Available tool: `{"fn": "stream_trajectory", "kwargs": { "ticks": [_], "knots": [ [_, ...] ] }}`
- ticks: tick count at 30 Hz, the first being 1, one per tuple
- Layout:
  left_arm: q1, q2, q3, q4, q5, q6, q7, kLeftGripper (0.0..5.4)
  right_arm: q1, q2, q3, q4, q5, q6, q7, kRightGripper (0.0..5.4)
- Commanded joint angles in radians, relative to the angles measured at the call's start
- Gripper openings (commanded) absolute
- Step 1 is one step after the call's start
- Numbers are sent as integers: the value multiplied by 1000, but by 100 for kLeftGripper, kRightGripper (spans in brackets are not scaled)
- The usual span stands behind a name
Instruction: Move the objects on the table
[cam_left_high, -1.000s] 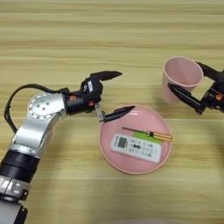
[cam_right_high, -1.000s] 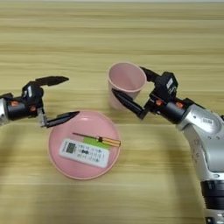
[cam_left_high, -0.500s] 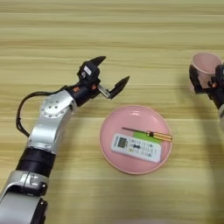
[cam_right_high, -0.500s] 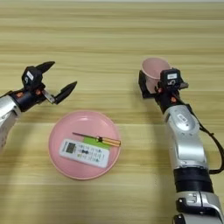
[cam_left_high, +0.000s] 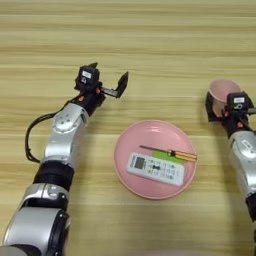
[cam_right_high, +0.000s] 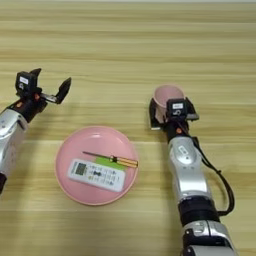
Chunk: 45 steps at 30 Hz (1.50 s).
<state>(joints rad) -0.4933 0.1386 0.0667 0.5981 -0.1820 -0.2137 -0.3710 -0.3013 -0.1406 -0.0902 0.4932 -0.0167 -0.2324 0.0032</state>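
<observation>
Pink cup carried rightward across table, pinched by right gripper; left gripper withdrawn from plate, fingers spread, empty. Remote, screwdriver unmoved.

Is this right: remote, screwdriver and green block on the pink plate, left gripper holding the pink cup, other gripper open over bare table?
One slip: the right gripper holds the pink cup, as the right eye view shows. The left gripper is the open one over bare table. The remote, screwdriver and green block do lie on the pink plate.
</observation>
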Motion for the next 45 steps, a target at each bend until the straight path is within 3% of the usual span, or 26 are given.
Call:
{"fn": "stream_trajectory", "kwargs": {
  "ticks": [1,7,14,23,45],
  "knots": [
    [-36,3,20,50,8,-30,19,540,-14,6,-2,57,6,36,0,447],
    [-47,3,26,78,11,-50,18,540,-18,2,7,68,-9,23,-6,447],
    [-50,3,31,87,12,-57,13,540,-18,0,14,68,-20,12,-18,538],
    [-47,3,31,87,10,-60,10,540,-9,2,8,52,-11,-4,-22,538],
    [-49,5,38,94,10,-61,5,540,21,11,9,-33,-18,-153,-32,538]
  ]
}}
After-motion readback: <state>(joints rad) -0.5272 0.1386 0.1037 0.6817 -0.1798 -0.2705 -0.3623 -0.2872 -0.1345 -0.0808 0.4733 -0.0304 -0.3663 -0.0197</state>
